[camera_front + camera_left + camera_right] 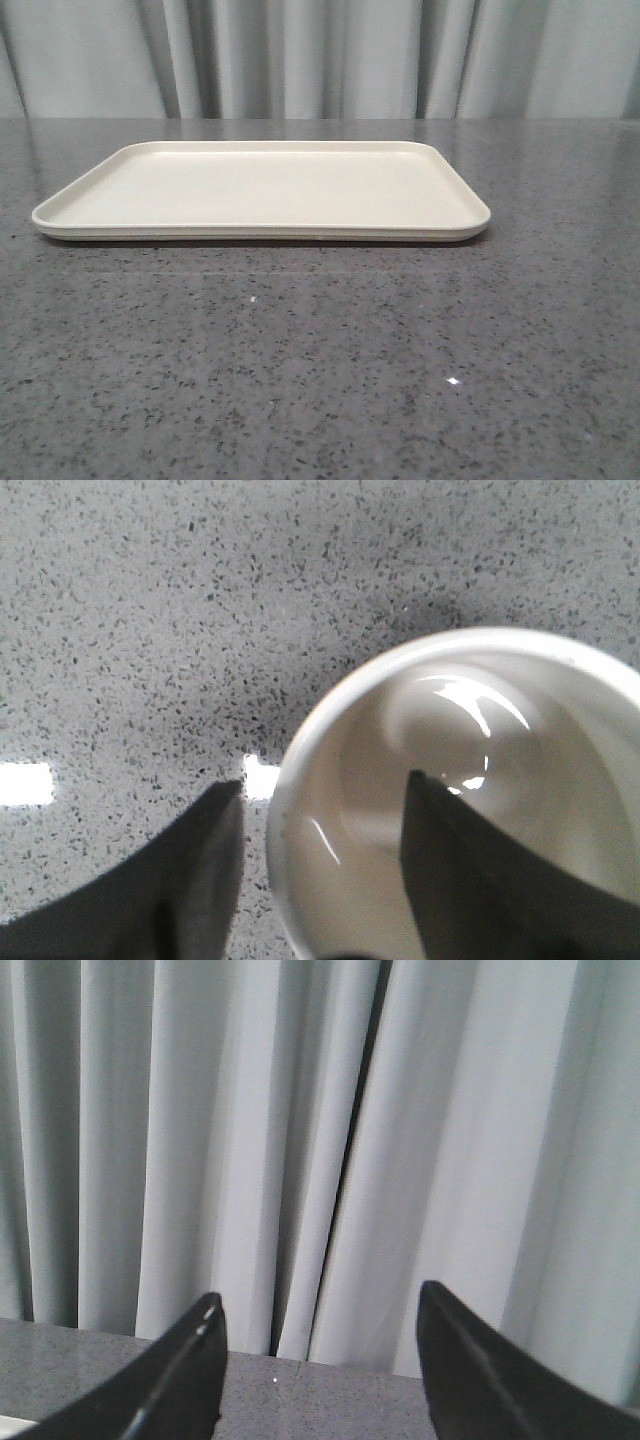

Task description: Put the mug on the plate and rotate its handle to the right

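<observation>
Cream plastic-looking plate (260, 190): large, flat, rectangular, rounded corners, low raised rim, matte finish. It lies bare on the worktop (320, 370) in the front view, roughly centred, toward the far side. No mug or arm appears in that view.

Worktop is dark grey speckled stone, polished, with small bright glints from overhead light. Behind it hangs a pale grey-green curtain (320, 55) in soft vertical folds, also filling most of the right wrist view.

Mug (480, 790): glossy white, round rim, seen from above in the left wrist view only. Smooth glazed interior with curved highlights. It stands on the speckled worktop, not on the plate. Its handle and print are not visible from this angle.

Left pincer (320, 860): two dark, matte, wedge-shaped fingers, spread apart, straddling the mug wall. One finger (480, 880) sits inside the cup, the other outside over the worktop. Whether either pad touches the wall cannot be told; it reads as released, not clenched.

Right pincer (320, 1360): dark fingers spread wide, grasping nothing, pointed toward the curtain above the worktop's far edge.
</observation>
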Controlling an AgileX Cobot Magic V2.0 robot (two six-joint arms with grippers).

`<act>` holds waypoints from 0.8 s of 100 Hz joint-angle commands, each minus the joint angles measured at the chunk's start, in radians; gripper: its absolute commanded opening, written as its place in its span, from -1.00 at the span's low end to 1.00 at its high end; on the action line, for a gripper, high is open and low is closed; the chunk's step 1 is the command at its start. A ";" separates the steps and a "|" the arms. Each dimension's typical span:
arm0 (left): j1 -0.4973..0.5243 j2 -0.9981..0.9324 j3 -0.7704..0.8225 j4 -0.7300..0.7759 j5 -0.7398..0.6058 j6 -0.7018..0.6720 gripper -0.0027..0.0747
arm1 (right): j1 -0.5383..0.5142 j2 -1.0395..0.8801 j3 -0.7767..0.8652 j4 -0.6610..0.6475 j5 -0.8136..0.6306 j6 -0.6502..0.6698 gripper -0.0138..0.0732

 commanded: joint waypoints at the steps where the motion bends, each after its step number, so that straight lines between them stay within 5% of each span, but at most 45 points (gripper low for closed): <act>1: -0.001 -0.009 -0.022 0.002 -0.042 -0.001 -0.25 | -0.005 0.012 -0.028 0.001 -0.026 -0.007 0.32; 32: -0.001 -0.009 -0.022 0.002 -0.083 -0.001 -0.98 | -0.005 0.012 -0.028 0.001 -0.026 -0.007 0.32; 80: -0.001 -0.002 -0.069 0.002 -0.076 0.016 -0.98 | -0.005 0.012 -0.028 0.001 -0.019 -0.007 0.32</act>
